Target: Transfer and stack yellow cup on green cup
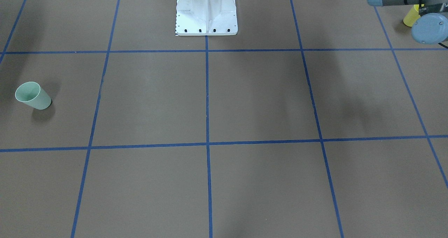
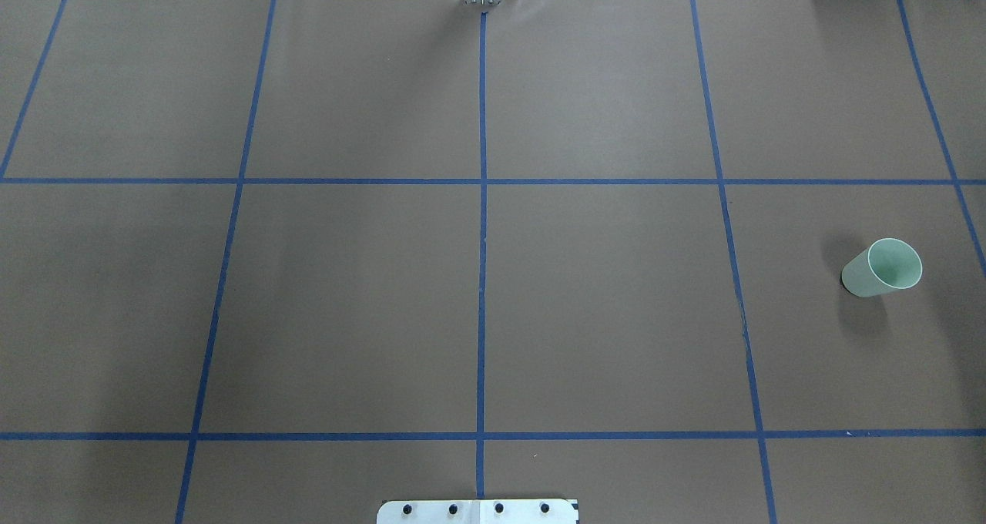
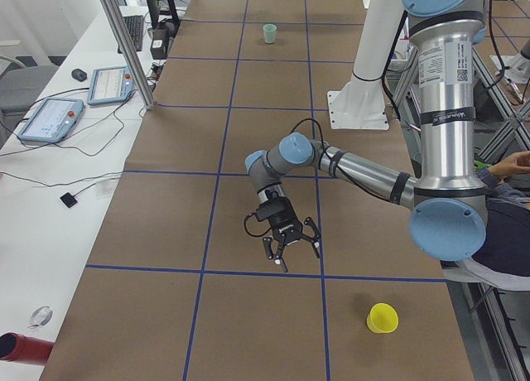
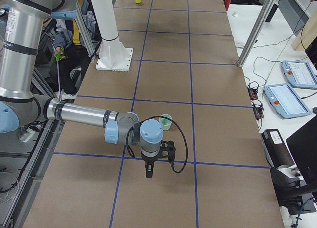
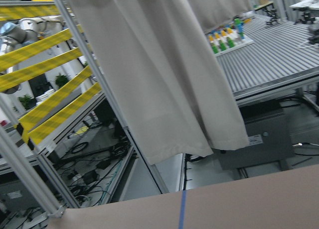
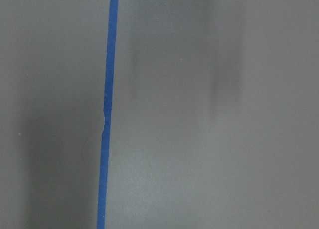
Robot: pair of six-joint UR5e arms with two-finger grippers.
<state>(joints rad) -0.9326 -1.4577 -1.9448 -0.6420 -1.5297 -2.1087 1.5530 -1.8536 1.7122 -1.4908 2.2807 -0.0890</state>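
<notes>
The yellow cup [image 3: 382, 318] stands upright near the table's left end, close to the robot's side; in the front-facing view [image 1: 410, 17] my left arm partly hides it. The green cup [image 2: 882, 267] stands upright near the right end and also shows in the front-facing view [image 1: 33, 95]. My left gripper [image 3: 290, 250] hangs above the table, well apart from the yellow cup; it shows only in the left side view, and it is open. My right gripper [image 4: 148, 172] points down just short of the green cup [image 4: 166, 121]; it is open too.
The white robot pedestal [image 1: 206, 14] stands at the middle of the robot's edge. Blue tape lines [image 2: 482, 277] grid the brown table. A side bench holds teach pendants [image 3: 50, 120]. A seated person [image 3: 507, 232] is by the robot's left.
</notes>
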